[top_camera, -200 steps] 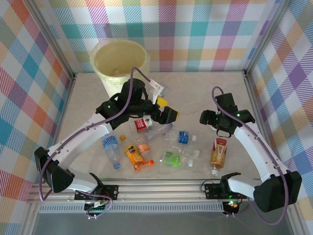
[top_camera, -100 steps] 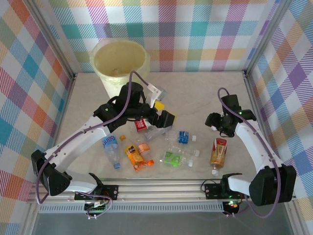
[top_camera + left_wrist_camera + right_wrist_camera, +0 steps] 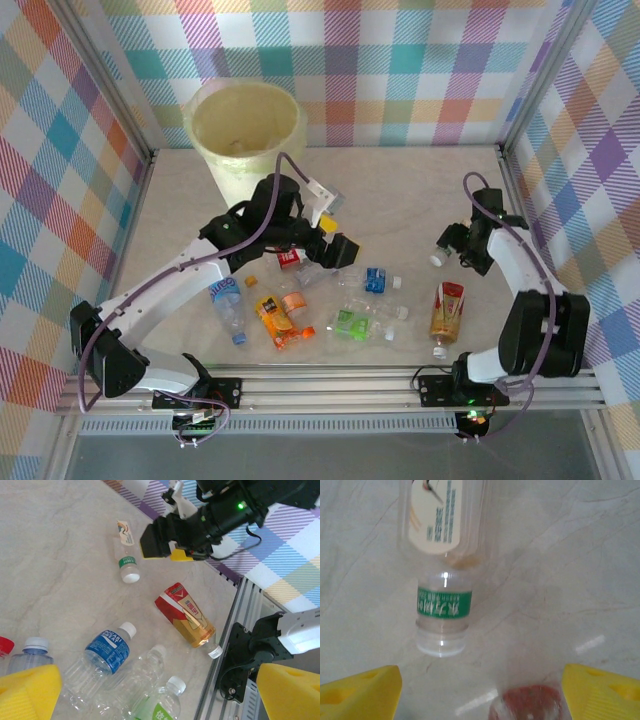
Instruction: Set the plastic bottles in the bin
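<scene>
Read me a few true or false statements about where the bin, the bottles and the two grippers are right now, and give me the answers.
1. The bin stands upright in the far-left corner of the table. True.
2. The left gripper is clamped on a bottle. False: its jaws are wide open and hold nothing.
3. A red-labelled bottle lies on its side on the table. True.
4. The green-banded clear bottle stands upright. False: it lies on its side, just ahead of the open right gripper.
</scene>
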You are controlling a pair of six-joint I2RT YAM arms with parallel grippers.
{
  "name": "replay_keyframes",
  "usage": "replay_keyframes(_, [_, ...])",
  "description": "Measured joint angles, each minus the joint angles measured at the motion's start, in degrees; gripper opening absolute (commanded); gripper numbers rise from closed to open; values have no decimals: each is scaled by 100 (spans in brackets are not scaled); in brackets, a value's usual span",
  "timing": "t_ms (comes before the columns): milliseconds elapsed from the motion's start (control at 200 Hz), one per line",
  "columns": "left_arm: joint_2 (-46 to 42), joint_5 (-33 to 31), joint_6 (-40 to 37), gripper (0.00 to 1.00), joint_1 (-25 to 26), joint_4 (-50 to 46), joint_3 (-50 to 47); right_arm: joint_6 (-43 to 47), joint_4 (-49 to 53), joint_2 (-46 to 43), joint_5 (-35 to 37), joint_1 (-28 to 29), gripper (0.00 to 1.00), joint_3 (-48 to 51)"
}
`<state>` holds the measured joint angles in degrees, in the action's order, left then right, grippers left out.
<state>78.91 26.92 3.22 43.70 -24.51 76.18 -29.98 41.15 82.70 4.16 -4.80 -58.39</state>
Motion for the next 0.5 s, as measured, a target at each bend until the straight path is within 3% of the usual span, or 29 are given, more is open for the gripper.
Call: replay_keyframes(500, [11,302,-433,100,164,-76,-146,-4,-503,2011,-177,-431,86,-1613])
